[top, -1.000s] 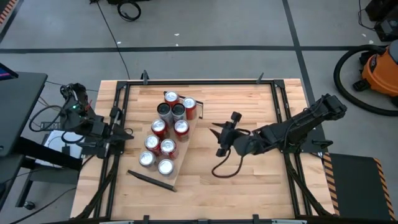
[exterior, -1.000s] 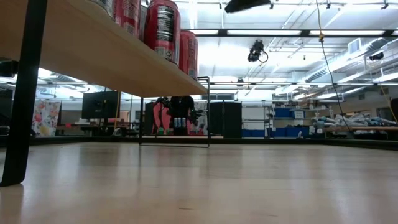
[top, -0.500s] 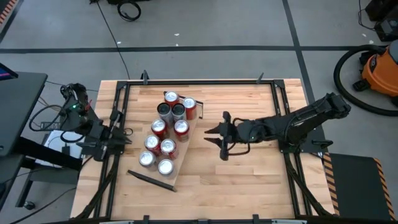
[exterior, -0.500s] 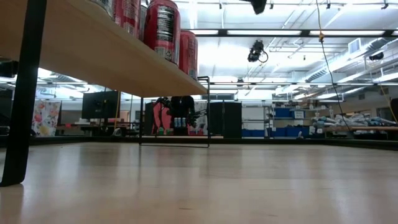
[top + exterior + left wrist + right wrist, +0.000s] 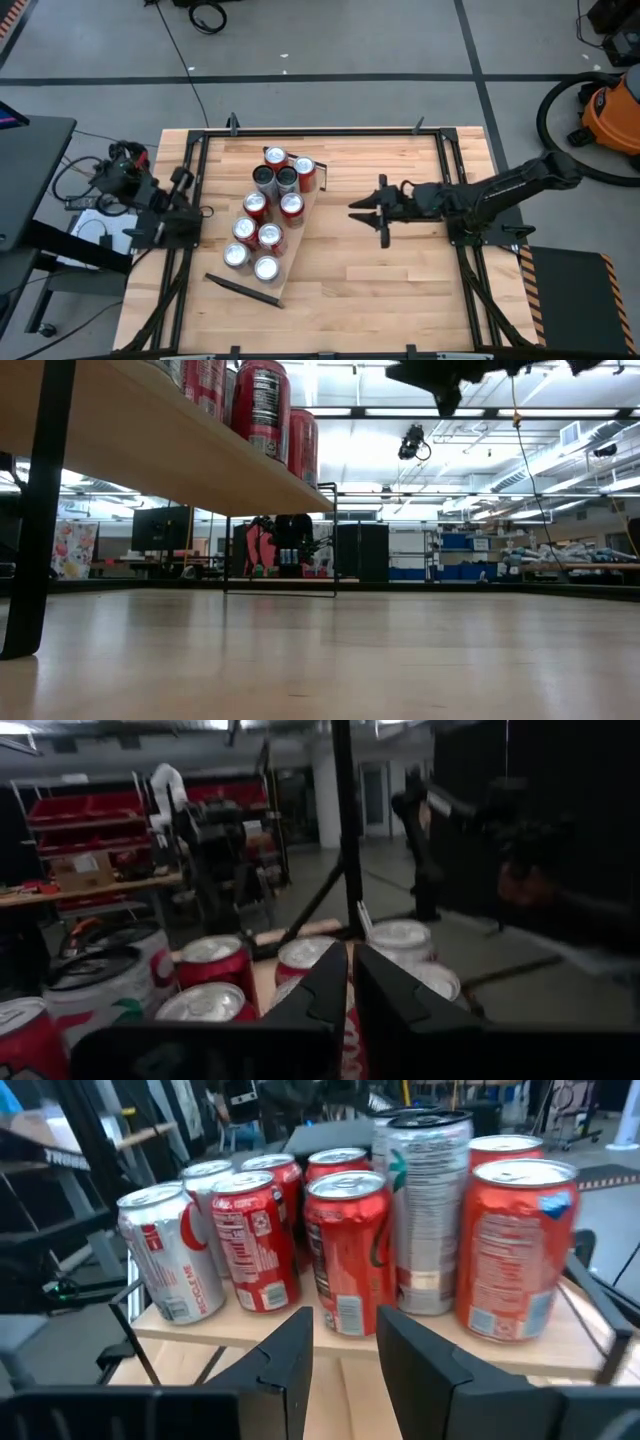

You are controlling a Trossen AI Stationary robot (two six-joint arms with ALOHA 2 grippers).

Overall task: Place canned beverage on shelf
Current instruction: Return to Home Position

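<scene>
The right gripper [image 5: 343, 1320] is hanging above the bare tabletop [image 5: 380, 290], a butcher-block surface of narrow pale wood strips inside a black metal frame. Its two dark, blocky fingers [image 5: 285, 1350] are standing slightly apart, with a strip of pale wood showing through the gap and nothing sitting between them.

Straight ahead of these jaws, near but not touching, the shelf [image 5: 520, 1355] is lying at a slant across the tabletop. It is a long, flat plank of smooth pale wood with a thin dark bar [image 5: 243, 289] running along one short end. In the low view the plank is resting raised on slim black metal legs [image 5: 40, 510].

Ten cans [image 5: 270, 236] are standing upright on the shelf in a tight double file. They are smooth aluminium cylinders, some glossy red and some silver, mostly with round bright lids and pull tabs. Directly in front of the right jaws a red can [image 5: 345, 1250] is standing at the plank's near edge. Just beside it is a taller silver can [image 5: 425, 1210] with a darker lid.

The left gripper [image 5: 350, 960] is waiting on the opposite side of the shelf from the right jaws, by the table's black frame. Its dark fingers are lying almost together with only a thin slit between them, gripping nothing. The round lids of the cans are sitting close ahead of its jaws.
</scene>
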